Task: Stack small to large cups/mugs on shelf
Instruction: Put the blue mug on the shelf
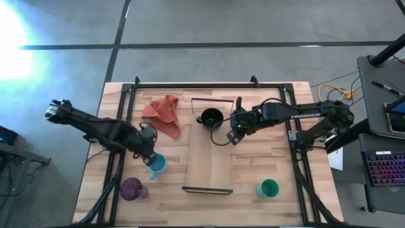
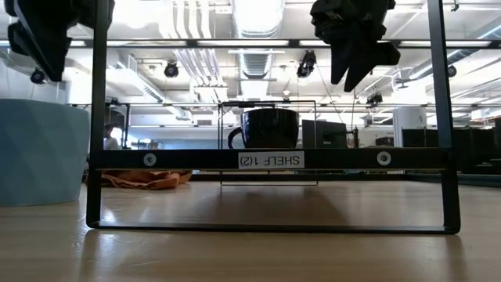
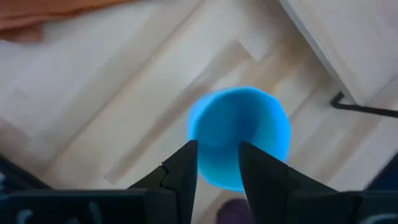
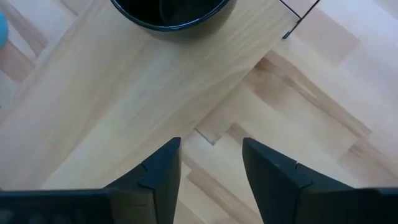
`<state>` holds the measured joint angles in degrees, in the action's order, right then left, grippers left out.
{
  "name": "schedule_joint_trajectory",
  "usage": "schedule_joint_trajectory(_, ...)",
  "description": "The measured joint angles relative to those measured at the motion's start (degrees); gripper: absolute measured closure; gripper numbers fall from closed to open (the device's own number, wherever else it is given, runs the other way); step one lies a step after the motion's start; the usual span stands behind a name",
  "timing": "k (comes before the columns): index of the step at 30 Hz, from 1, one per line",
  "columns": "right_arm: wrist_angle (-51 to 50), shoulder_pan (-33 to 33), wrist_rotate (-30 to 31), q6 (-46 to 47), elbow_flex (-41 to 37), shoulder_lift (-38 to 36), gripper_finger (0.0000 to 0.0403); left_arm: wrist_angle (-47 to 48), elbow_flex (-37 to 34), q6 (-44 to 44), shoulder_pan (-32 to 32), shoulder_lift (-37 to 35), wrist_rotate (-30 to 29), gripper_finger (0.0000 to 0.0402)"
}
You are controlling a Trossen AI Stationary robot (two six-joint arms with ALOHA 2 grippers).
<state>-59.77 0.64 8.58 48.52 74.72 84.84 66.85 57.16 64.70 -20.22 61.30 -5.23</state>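
Observation:
The light blue cup (image 1: 159, 165) stands upright on the table left of the shelf (image 1: 210, 161). It also shows in the left wrist view (image 3: 239, 134) and the low view (image 2: 39, 149). My left gripper (image 1: 150, 156) is open and hovers above the cup's far-left rim (image 3: 217, 162), apart from it. The black cup (image 1: 211, 118) stands on the shelf's far end (image 2: 270, 128). My right gripper (image 1: 235, 132) is open and empty, raised over the shelf's right edge near the black cup (image 4: 211, 162). The purple cup (image 1: 131, 188) and the green cup (image 1: 268, 187) stand near the front edge.
An orange cloth (image 1: 163, 114) lies at the far left of the shelf. The shelf's dark metal rails stand at its far end (image 1: 212, 99) and near end (image 1: 207, 189). Dark frame bars run along the table's left side (image 1: 120, 145) and right side (image 1: 297, 152).

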Motion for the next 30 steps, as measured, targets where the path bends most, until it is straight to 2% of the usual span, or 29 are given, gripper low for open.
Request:
schedule_joint_trajectory(11,-0.02,0.00,0.02,-1.93,0.00,0.00,0.0238,3.29,0.48,11.48,-1.32,5.38,1.05,0.0299)
schedule_joint_trajectory(14,-0.02,0.00,0.23,-2.12,0.00,0.00,0.0238,2.50,0.48,10.84,-1.32,6.53,1.07,0.0299)
schedule_joint_trajectory(21,-0.01,0.00,0.48,-2.68,0.00,0.00,0.0238,1.08,-0.05,1.92,-1.23,9.81,1.01,0.0299)
schedule_joint_trajectory(30,-0.02,0.00,0.46,-2.51,0.00,0.00,0.0238,-5.18,-6.78,-0.59,-1.13,9.50,1.83,0.0299)
